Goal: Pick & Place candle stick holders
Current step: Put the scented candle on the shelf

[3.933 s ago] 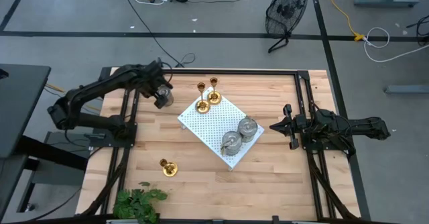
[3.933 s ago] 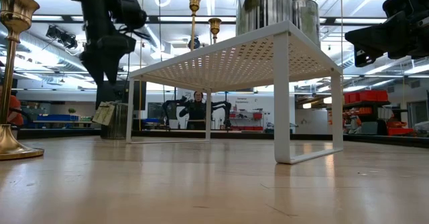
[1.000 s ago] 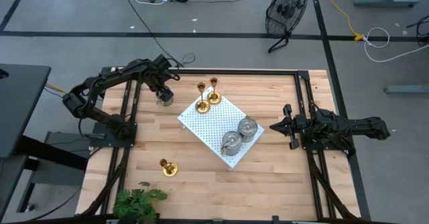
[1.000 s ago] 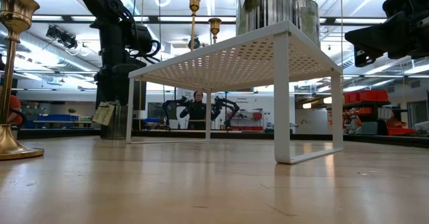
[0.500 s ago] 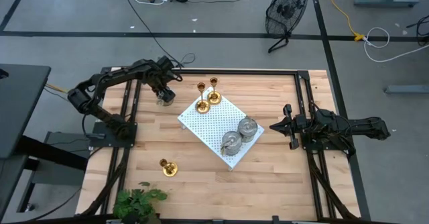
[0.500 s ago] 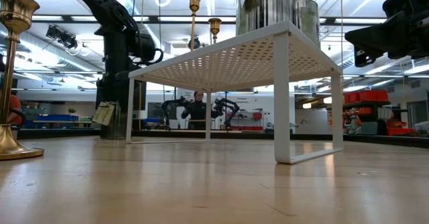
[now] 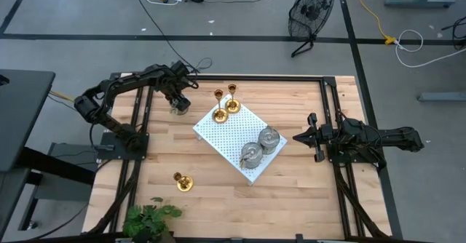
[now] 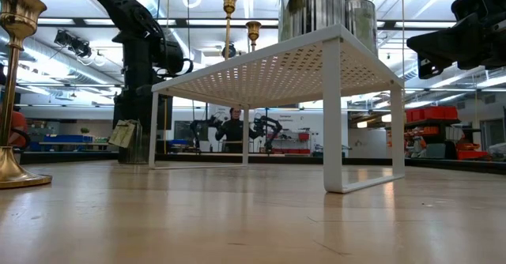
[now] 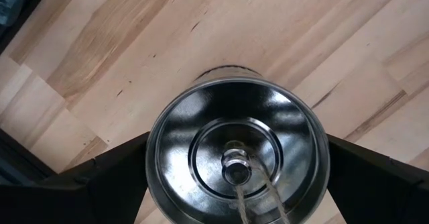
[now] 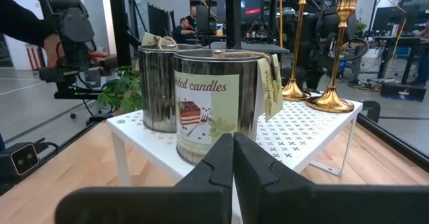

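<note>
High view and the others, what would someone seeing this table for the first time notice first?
Probably the white perforated board standing mid-table on legs, with two silver tins on its near end and two tall brass candlesticks at its far end. Next, the left gripper at the far left corner, open around a third silver tin on the wood. A lone brass candlestick stands near the front left, by the plant.
</note>
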Robot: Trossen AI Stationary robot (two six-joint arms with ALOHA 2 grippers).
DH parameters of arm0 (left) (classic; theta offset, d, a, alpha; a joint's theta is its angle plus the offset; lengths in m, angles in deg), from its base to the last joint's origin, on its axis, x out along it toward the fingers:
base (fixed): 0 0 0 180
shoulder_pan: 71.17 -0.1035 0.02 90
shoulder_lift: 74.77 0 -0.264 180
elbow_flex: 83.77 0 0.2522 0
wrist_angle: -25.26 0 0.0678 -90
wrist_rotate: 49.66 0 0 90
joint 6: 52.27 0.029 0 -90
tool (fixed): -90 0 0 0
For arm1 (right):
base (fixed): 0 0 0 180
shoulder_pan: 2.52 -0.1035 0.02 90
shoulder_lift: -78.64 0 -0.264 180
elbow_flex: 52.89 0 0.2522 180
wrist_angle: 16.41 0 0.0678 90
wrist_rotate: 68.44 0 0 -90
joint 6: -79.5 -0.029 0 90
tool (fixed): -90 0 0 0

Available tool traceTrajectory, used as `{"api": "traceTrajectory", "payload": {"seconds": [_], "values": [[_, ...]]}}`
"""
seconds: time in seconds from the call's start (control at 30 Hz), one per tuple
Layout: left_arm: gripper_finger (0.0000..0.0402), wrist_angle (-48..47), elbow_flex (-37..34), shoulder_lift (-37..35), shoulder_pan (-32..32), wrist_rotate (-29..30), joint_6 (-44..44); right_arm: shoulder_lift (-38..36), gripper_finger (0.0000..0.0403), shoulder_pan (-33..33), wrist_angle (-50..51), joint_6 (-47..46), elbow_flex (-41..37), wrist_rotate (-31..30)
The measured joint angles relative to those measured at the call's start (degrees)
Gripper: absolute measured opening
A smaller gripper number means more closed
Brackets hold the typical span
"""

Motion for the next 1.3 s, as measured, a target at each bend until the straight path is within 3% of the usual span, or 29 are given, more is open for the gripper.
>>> {"api": "traceTrajectory", "payload": {"seconds": [1.3], "values": [[0.0378,-6.0,0.0,-0.8,0.1,-0.1,0.1,0.0,0.0016,0.0,0.0,0.0,0.0,0.0]]}}
